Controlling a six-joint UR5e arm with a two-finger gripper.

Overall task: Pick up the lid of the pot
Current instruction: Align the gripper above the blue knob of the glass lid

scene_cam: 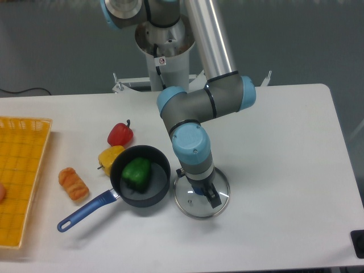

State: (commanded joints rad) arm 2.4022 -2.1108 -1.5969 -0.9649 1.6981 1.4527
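The pot lid [196, 209], clear glass with a metal rim, lies on the white table just right of the black pan. Its blue knob [198, 191] shows partly below the gripper. My gripper [200, 187] is over the lid, tilted in the view, with its two fingers apart. One fingertip appears to the upper left of the knob and the other to its lower right. The gripper body hides the lid's upper part, and the height of the fingertips above the glass is hard to judge.
The black pan [149, 201] with a blue handle [85, 212] holds a green pepper [137, 173]. Behind and left are a red pepper [120, 135] and a yellow pepper [109, 158]. An orange-brown item [74, 183] lies near the yellow crate [21, 170].
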